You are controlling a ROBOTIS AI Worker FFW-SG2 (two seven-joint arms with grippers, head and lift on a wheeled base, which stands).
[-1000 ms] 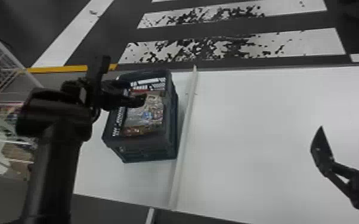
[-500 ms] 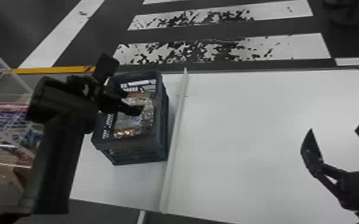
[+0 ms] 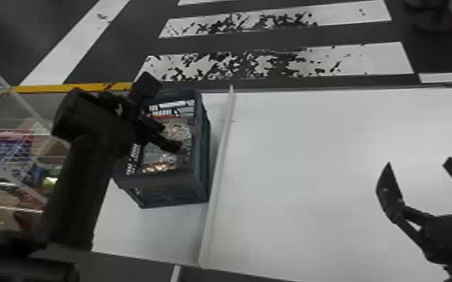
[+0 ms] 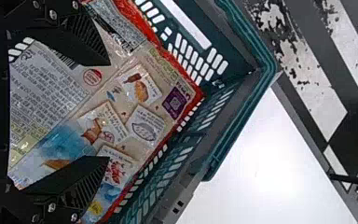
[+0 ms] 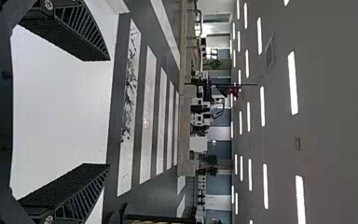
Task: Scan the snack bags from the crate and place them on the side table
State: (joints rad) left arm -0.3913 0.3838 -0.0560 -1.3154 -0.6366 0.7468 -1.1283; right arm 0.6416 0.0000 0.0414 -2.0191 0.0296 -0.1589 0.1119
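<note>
The left gripper [image 3: 172,137], jaws spread — a snack bag [image 4: 142,122] just below them, inside the crate [image 3: 200,150]. Well apart, the right gripper [image 3: 418,163] — jaws also spread — hangs over the white counter [image 3: 304,168]. Beyond: striped floor [image 3: 285,63].

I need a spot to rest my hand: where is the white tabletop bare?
The widest bare patch of tabletop lies between the white divider strip and right gripper. A smaller one lies between crate and near edge. The crate is crowded: left gripper over a snack bag.
</note>
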